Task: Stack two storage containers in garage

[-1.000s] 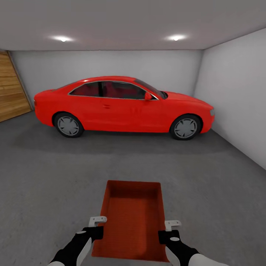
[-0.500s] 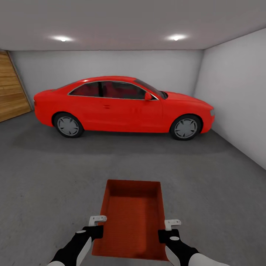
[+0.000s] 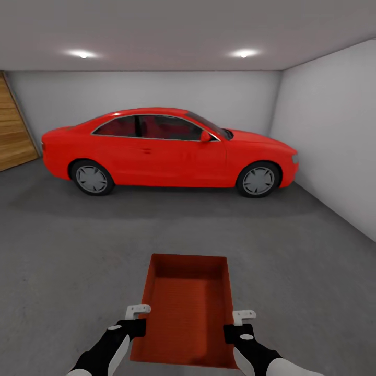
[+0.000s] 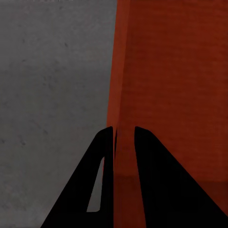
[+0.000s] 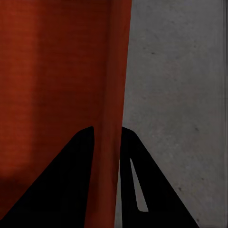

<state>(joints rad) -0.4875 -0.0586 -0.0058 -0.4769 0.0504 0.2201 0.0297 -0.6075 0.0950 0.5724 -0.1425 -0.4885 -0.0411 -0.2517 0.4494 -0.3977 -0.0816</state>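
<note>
One orange-red storage container (image 3: 189, 308) hangs in front of me above the dark grey garage floor (image 3: 78, 250), open side up and nothing inside it. My left gripper (image 3: 140, 319) is shut on its left wall, and my right gripper (image 3: 237, 325) is shut on its right wall. In the left wrist view the black fingers (image 4: 102, 161) pinch the orange wall (image 4: 124, 104), with grey concrete beside it. The right wrist view has the fingers (image 5: 85, 161) clamped on the other wall (image 5: 114, 85) the same way.
A red coupe (image 3: 167, 151) is parked side-on across the back of the garage. A grey-white wall (image 3: 334, 136) runs along the right, and a wood-panelled door (image 3: 13, 130) shows at the far left. Open concrete lies between me and the car.
The whole picture has slid slightly left, so the camera has turned a little to the right. The container and both grippers keep the same place in the view.
</note>
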